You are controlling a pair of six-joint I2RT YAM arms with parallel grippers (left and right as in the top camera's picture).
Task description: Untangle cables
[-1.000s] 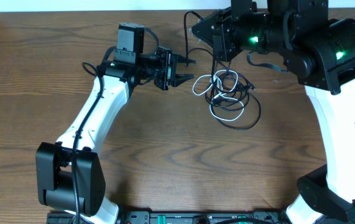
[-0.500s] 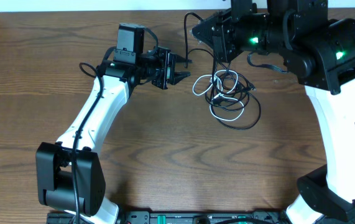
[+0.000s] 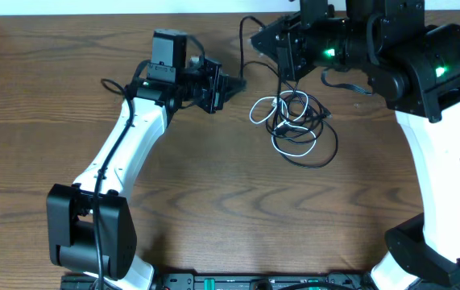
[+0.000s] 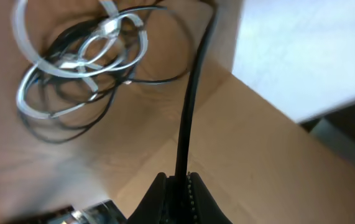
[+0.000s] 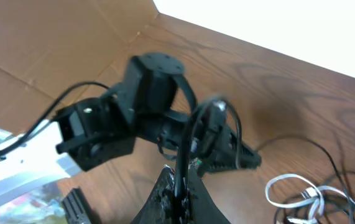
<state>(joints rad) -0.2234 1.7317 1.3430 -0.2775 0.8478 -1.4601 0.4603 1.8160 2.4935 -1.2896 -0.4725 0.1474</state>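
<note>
A tangle of thin black cables (image 3: 304, 138) and one white cable (image 3: 255, 109) lies on the wooden table right of centre. One black cable (image 3: 241, 44) runs out of the pile, up and left between both grippers. My left gripper (image 3: 234, 83) is shut on this black cable, left of the pile; the left wrist view shows the cable (image 4: 193, 93) clamped in the jaws (image 4: 180, 182), with the tangle (image 4: 78, 68) beyond. My right gripper (image 3: 255, 40) is shut on the same black cable (image 5: 183, 140), seen in its jaws (image 5: 178, 183), above the table at the back.
A thick black lead (image 3: 113, 84) hangs by the left arm. The left arm's wrist (image 5: 146, 81) shows close in front of the right gripper. A cardboard wall (image 4: 276, 155) stands at the table's left edge. The robot bases (image 3: 93, 234) stand at the front.
My left gripper was open beside the black cable and has now shut on it, turning slightly. The right arm and the pile have hardly moved.
</note>
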